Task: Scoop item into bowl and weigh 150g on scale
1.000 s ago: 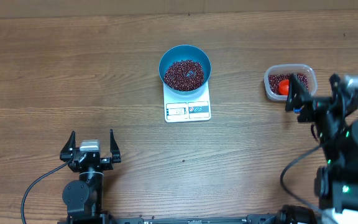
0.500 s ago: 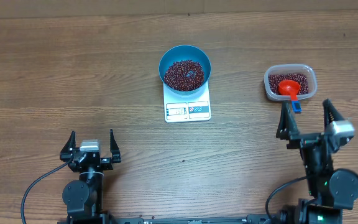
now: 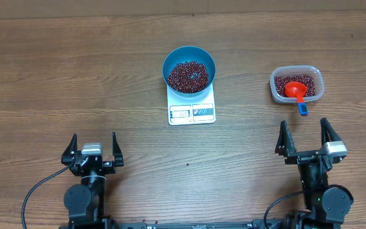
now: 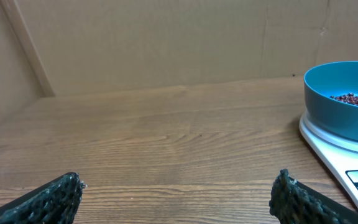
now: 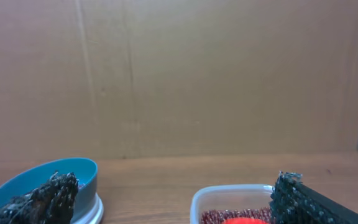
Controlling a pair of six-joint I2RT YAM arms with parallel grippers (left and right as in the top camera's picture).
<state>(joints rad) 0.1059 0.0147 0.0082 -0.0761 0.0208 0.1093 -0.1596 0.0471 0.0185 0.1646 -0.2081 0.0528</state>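
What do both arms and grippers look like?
The left gripper and right gripper are black, each with two pointed fingers flanking a silver block. The pads are dark and rough. A black cable loops from each base.

No words or numbers could be read. The scale [image 3: 192, 109] had small marks, but they were too tiny.

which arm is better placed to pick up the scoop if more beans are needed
Right: the right gripper, open, sits nearest the tub holding the scoop; the left gripper is far off.
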